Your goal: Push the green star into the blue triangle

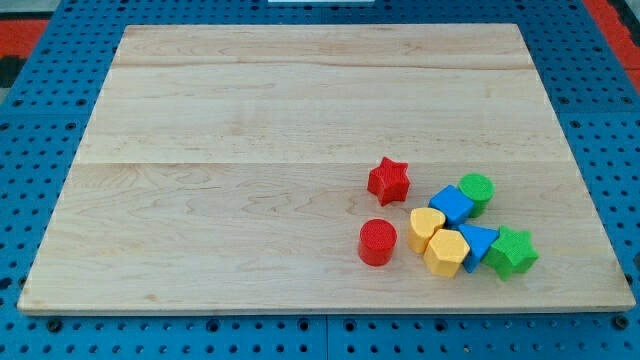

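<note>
The green star (513, 251) lies near the board's lower right, touching the right side of the blue triangle (478, 243). The triangle's left side rests against a yellow pentagon-like block (445, 252). My tip and the rod do not show in the camera view, so I cannot place the tip relative to the blocks.
A yellow heart (425, 227) sits above the yellow block. A blue cube (451, 205) and a green cylinder (477, 191) lie above the triangle. A red star (388, 180) and a red cylinder (377, 242) stand to the left. The wooden board (250, 150) rests on a blue pegboard.
</note>
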Available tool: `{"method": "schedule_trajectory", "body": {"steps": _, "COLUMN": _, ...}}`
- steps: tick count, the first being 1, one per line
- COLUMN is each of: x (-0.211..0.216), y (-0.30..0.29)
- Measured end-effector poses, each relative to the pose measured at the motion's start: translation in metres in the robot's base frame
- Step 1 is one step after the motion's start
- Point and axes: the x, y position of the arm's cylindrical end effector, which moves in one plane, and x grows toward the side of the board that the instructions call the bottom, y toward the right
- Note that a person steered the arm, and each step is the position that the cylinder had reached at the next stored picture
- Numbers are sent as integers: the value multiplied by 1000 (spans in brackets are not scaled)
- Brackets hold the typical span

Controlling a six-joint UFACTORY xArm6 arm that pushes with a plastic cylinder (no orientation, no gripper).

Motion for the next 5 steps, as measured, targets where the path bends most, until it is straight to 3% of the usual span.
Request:
{"method": "schedule_trajectory", "body": {"steps": 2, "x": -21, "y": -105}}
{"method": "schedule_trajectory", "body": {"steps": 5, "x": -19, "y": -102}}
